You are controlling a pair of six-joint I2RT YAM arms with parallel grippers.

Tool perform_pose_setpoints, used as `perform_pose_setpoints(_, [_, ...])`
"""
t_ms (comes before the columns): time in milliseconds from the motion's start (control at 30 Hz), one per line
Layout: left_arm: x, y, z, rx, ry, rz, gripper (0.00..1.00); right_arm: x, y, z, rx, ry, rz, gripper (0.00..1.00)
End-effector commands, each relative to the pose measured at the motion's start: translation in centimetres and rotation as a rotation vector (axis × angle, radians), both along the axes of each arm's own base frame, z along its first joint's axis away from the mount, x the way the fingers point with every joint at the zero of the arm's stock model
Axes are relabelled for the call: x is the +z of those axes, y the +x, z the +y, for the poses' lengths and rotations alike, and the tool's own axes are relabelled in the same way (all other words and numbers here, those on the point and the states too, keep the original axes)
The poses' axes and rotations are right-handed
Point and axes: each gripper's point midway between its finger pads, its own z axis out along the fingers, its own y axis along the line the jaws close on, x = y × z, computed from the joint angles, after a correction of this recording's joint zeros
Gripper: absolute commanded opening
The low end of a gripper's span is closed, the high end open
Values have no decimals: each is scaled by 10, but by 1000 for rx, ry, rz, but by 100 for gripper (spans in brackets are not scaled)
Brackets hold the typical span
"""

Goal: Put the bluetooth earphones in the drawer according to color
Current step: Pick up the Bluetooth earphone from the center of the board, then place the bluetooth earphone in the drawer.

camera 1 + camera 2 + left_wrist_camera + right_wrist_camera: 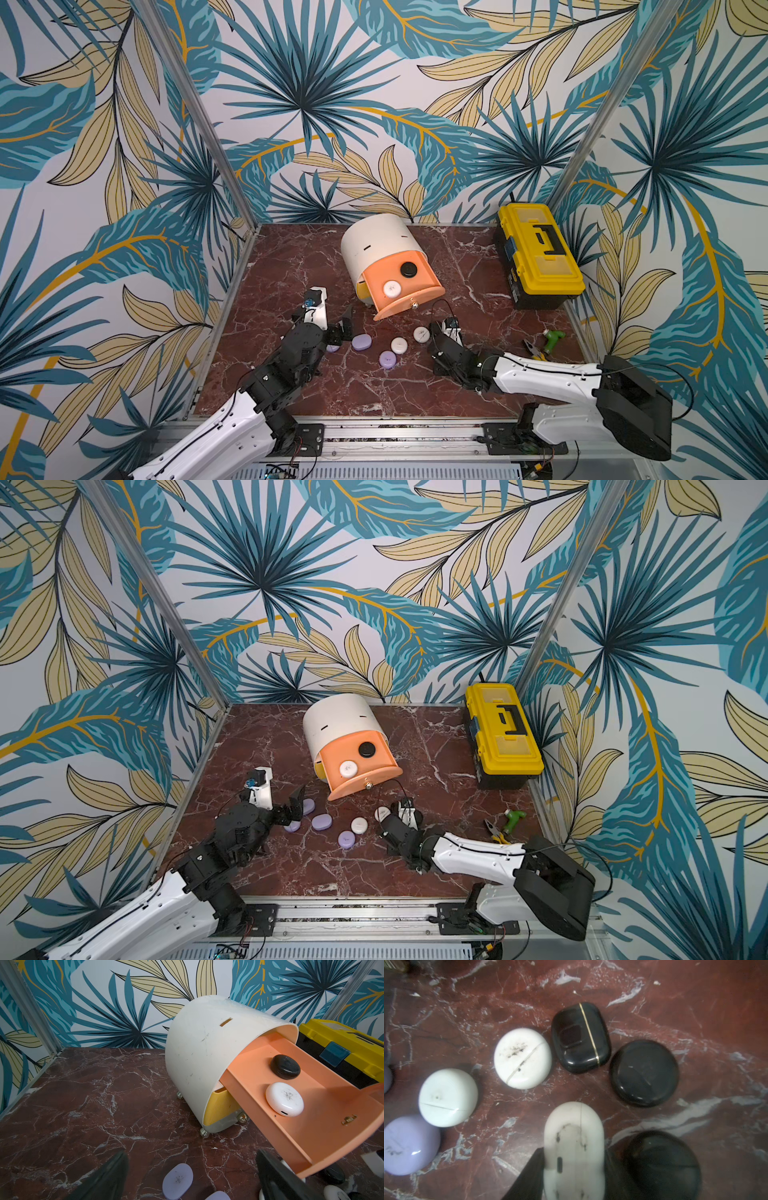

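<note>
Pinches white oblong case point(574, 1124) across short width in right tool point(574, 1153); long axis parallel to fingers point(529, 1178), case flat on bench point(675, 1001). Sits nearer right arm, open peach drawer point(411, 307) just beyond, with left tool point(340, 328) spread wide and empty.

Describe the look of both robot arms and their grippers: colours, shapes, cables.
The left arm and right arm match: smooth white shells on the long links, black blocky joints and motor housings, thin black cables running along the shells. The left gripper and right gripper each have dark wedge-shaped fingers and a white block carrying a small camera.
</note>
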Motion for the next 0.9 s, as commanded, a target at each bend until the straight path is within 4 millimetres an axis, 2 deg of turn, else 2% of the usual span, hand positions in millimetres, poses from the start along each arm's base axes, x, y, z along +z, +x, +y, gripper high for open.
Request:
perform_pose_setpoints(0, [0, -1, 1, -4, -2, -7, 100, 16, 1, -16, -40, -32, -24, 46])
perform_pose_setpoints(267, [1, -1, 1, -4, -3, -10, 100, 67, 16, -45, -98, -36, -90, 46])
perform_pose_setpoints(400, [1, -1, 1, -5, -4, -10, 100, 104, 29, -57, -111, -17, -127, 46])
perform_pose_setpoints(533, [1, -1, 0, -8, -3, -9, 100, 147, 42, -61, -95, 6, -169, 46])
perform_pose_setpoints(667, [1, -1, 1, -7, -2, -8, 100, 191, 60, -49, -43, 37, -208, 46])
perform_pose_setpoints(733, [0, -1, 0, -8, -2, -8, 100, 211, 69, -33, 9, 62, -218, 46])
perform_pose_setpoints(867, [1, -1, 0, -9, -3, -8, 100, 237, 85, 8, 117, 150, -201, 46])
